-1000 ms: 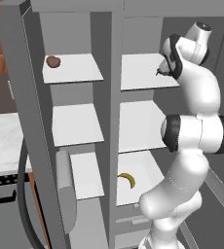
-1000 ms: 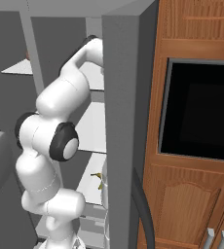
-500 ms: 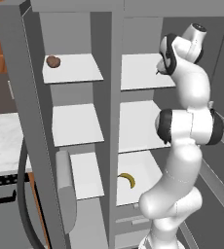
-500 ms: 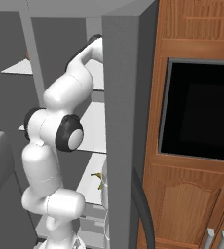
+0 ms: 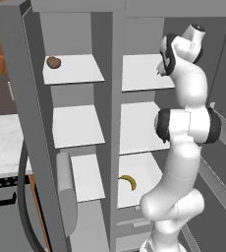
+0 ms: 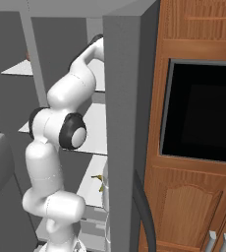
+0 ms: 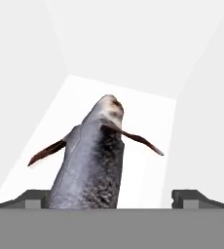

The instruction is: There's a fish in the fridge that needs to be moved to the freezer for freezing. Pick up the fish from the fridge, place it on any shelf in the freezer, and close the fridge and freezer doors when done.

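The fish (image 7: 92, 165), dark grey with thin brown fins, lies on the fridge's top white shelf (image 7: 148, 121) and points away from the hand. My gripper (image 7: 114, 199) is open and straddles its near end, with the left fingertip (image 7: 33, 199) close against the fish and the right fingertip (image 7: 192, 198) well clear of it. In the left base view the arm (image 5: 186, 123) reaches up into the fridge's top shelf (image 5: 139, 74). The freezer's narrow shelves (image 5: 78, 125) are to the left. Both doors stand open: the freezer door (image 5: 16, 98) and the fridge door (image 6: 127, 123).
A round brown lump (image 5: 53, 62) sits on the freezer's top shelf. A yellow banana (image 5: 128, 181) lies on the fridge's lower shelf, above the drawers. A marble counter (image 5: 2, 142) is at left, and a wooden cabinet with a black oven window (image 6: 203, 115) is at right.
The arm's elbow has risen and straightened, and the hand has pushed further in over the top fridge shelf. The lump and banana have not moved.
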Motion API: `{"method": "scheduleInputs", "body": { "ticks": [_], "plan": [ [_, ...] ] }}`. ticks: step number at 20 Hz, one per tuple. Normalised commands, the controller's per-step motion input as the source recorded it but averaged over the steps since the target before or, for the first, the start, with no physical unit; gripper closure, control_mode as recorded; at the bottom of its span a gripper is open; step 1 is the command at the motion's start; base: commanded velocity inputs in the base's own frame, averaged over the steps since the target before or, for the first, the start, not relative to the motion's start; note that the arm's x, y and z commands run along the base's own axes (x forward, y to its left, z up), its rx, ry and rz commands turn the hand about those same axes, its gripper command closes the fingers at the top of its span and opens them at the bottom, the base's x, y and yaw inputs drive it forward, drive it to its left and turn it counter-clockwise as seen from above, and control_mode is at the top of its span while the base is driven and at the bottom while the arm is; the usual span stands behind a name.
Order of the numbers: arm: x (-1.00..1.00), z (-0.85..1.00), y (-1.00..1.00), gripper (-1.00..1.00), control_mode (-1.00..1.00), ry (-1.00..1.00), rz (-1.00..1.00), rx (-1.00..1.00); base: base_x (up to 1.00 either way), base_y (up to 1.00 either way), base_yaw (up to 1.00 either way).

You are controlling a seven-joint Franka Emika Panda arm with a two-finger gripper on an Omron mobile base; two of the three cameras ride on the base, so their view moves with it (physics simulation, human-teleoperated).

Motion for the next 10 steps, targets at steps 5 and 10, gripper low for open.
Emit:
{"method": "scheduleInputs", "body": {
  "ticks": [5,10],
  "plan": [
    [-0.10,-0.93,0.65,1.00,-1.00,0.00,0.03,-0.13,0.00,0.00,0.00],
    [-0.01,-0.67,0.16,1.00,-1.00,0.02,0.04,-0.03,0.00,0.00,0.00]
  ]
}}
